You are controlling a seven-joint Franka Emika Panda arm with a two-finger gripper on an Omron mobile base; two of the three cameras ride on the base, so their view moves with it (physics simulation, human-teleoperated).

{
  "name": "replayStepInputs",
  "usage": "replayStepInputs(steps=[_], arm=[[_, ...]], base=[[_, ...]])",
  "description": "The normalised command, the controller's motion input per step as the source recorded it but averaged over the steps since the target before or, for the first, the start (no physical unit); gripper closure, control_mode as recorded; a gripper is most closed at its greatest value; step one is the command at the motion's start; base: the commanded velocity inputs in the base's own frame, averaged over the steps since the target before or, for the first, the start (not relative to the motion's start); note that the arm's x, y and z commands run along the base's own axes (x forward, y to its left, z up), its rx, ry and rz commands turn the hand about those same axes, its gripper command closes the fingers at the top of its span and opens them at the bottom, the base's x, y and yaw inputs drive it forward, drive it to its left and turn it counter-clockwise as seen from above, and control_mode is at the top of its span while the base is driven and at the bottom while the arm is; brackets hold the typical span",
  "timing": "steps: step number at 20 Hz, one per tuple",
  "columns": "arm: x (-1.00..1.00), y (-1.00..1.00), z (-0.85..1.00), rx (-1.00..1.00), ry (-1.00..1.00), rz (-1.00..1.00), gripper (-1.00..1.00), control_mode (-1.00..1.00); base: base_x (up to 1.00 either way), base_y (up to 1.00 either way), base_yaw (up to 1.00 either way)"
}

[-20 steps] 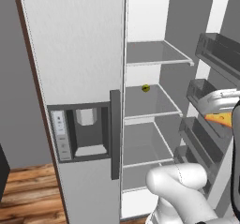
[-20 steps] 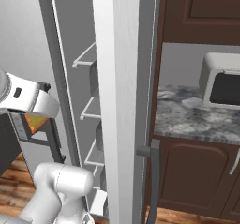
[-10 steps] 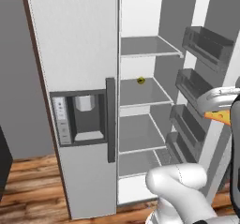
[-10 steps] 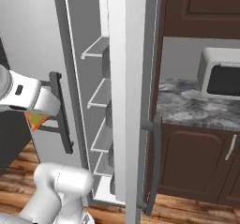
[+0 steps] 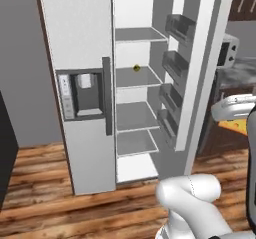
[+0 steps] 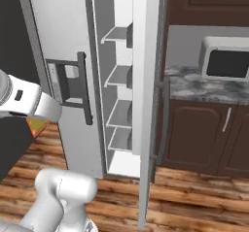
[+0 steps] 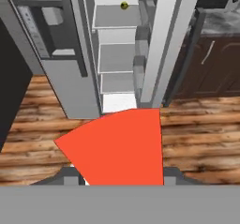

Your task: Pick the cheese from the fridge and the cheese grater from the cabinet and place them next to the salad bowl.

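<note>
My gripper (image 6: pixel 39 123) is shut on the cheese (image 6: pixel 36 126), a yellow-orange wedge with a reddish edge. In the hand view the cheese (image 7: pixel 119 145) fills the lower middle between my gripper's fingers. In the left base view the cheese (image 5: pixel 234 126) hangs under my gripper (image 5: pixel 239 119) at the right edge, away from the fridge (image 5: pixel 82 38). The fridge (image 6: pixel 58 27) is tall and light grey, and its right door (image 6: pixel 145 80) stands open on white shelves. A dark brown cabinet (image 6: pixel 209 3) hangs at the upper right. The cheese grater and the salad bowl are out of view.
A small yellow item (image 5: pixel 136 68) lies on a middle fridge shelf. A microwave (image 6: pixel 227 63) stands on the granite counter (image 6: pixel 204 88) above dark lower cupboards (image 6: pixel 199 134). The open fridge door (image 5: pixel 200 58) juts out towards me. Wooden floor (image 7: pixel 197 134) lies below.
The whole picture has shifted: the base has backed away from the fridge, which now looks smaller. The cheese stays in my shut gripper.
</note>
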Motion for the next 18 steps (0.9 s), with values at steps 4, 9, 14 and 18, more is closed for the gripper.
replayStepInputs(steps=[4,9,14,18], arm=[[0.0,0.0,0.0,0.0,0.0,0.0,1.0,1.0],[0.0,0.0,0.0,0.0,0.0,0.0,1.0,1.0],[0.0,0.0,0.0,0.0,0.0,0.0,1.0,1.0],[0.0,0.0,0.0,0.0,0.0,0.0,1.0,1.0]], base=[[-0.41,0.0,-0.57],[-0.08,0.0,-0.86],[-0.01,0.0,-0.83],[0.0,-0.07,-0.69]])
